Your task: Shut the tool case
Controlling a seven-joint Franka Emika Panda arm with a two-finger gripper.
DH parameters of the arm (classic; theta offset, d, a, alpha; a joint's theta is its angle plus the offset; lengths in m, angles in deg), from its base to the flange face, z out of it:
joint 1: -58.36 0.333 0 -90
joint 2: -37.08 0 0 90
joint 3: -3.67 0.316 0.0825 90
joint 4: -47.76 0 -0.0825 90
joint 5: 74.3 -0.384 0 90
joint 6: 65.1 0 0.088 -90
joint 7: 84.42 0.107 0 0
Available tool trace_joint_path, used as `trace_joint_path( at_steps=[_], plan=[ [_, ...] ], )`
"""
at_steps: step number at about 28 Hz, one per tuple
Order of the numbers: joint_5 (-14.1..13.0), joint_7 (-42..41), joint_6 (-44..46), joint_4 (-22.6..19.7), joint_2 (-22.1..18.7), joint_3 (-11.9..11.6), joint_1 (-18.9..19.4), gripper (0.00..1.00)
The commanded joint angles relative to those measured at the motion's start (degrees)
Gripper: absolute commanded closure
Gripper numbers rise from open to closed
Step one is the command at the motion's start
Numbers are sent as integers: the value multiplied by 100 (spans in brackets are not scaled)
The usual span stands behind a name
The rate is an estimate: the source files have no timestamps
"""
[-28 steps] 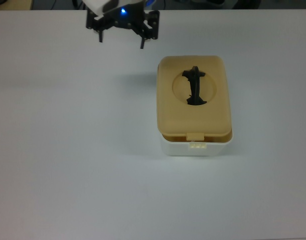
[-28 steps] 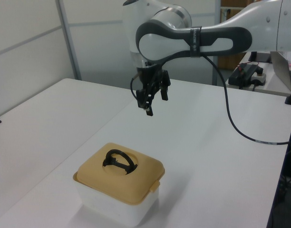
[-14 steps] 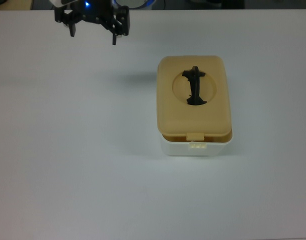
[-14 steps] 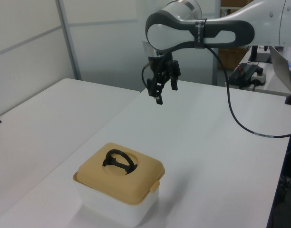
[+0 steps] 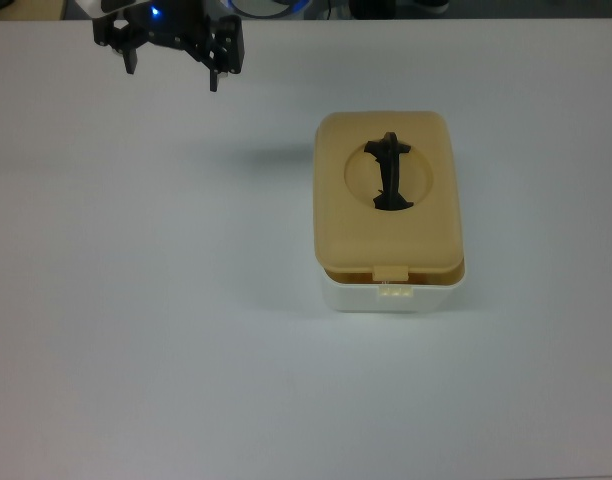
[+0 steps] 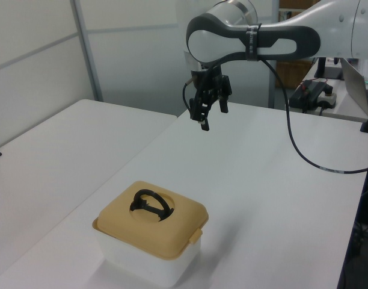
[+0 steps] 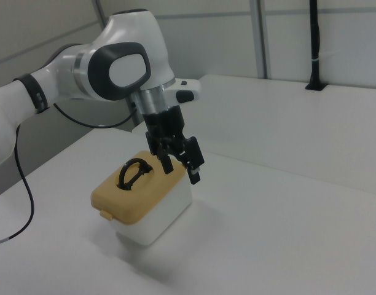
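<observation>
The tool case [image 5: 390, 285] sat on the white counter [image 5: 186, 350], toward the top view's right of centre, its pale tub under a tan lid [image 5: 388, 195] with a black handle [image 5: 389, 172] standing upright in the lid's round recess. The lid rested flat over the tub, its front tab [image 5: 390, 271] just above the tub's catch; whether that tab had snapped home could not be told. The end effector [image 6: 212, 110] hung in the air well apart from the case, near the top view's upper left, its two fingers spread and holding nothing. By that layout the closing step looked done or nearly so. If the latch was unseated, the next move would call for pressing down on the lid's front edge.
</observation>
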Motion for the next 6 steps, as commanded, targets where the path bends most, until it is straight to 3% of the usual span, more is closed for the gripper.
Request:
trace_joint_path(
  at_steps=[1, 6],
  plan=[
    [-117, -153, 76, -25, -54, -76, 33, 0],
    [-117, -127, 76, -16, -54, -85, 33, 0]
  ],
)
